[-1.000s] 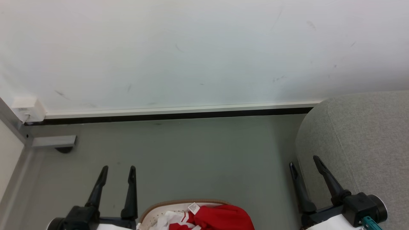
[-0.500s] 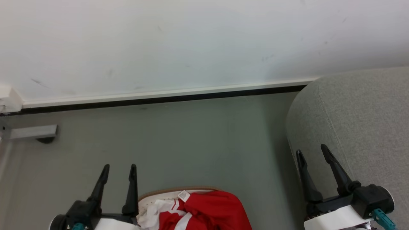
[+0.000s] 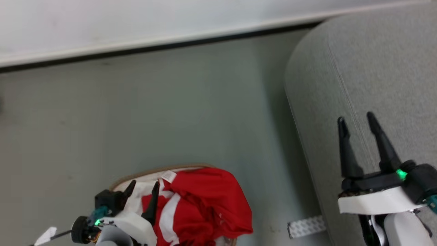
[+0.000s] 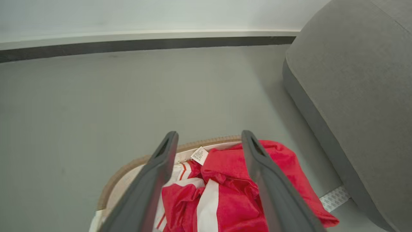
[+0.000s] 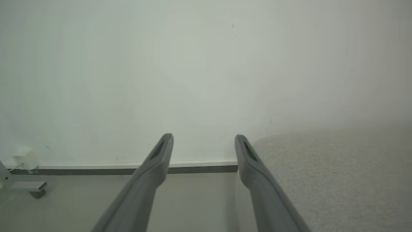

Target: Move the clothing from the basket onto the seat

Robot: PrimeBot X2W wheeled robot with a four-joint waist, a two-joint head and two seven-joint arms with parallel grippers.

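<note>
The left pincer hangs open over the clothing (red, heaped in the basket); the right pincer hangs open over the seat.

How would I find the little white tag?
Start at the light grey fabric seat; left of it stands an oval white basket with a tan rim. On the bright red clothing inside, by the far rim, lies the small white label, a square with tiny print.
</note>
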